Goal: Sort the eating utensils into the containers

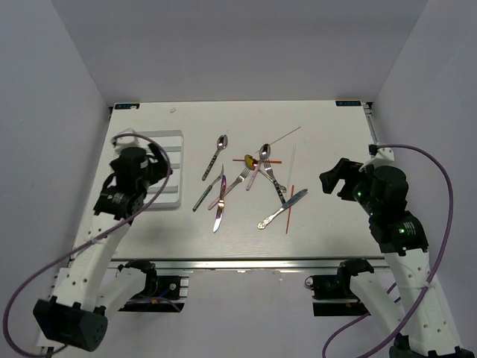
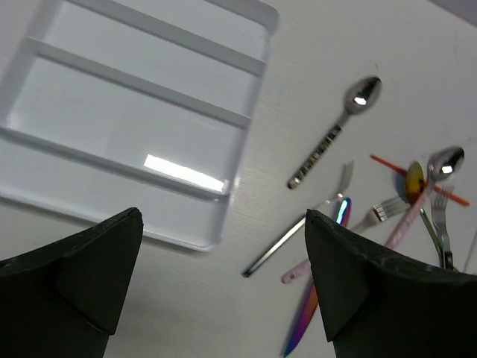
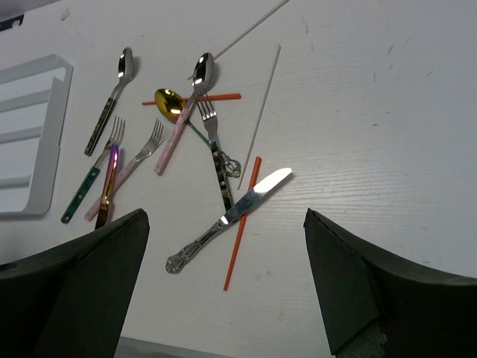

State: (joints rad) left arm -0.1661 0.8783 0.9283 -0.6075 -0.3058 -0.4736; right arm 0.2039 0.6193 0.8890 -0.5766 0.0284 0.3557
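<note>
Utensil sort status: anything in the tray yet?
Done: nothing; the white tray shows only empty compartments. In hand: nothing; left gripper and right gripper are both open. Left: every utensil, from the dark-handled spoon to the silver knife, lies loose on the table.

Both arms share one build. The left arm (image 1: 112,216) has a white lower link (image 1: 86,272) dotted with small dark holes, a rounded black joint housing (image 1: 67,324) at its near end and black motor blocks toward the wrist. A lavender left cable (image 1: 37,280) curves off its left side. The right arm (image 1: 395,216) looks alike, with small green lights (image 1: 403,230) on its black housings and a lavender right cable (image 1: 421,149) in a wide arc. The left gripper (image 2: 223,224) and right gripper (image 3: 225,224) each carry matte black, wedge-shaped fingers (image 2: 82,283).
</note>
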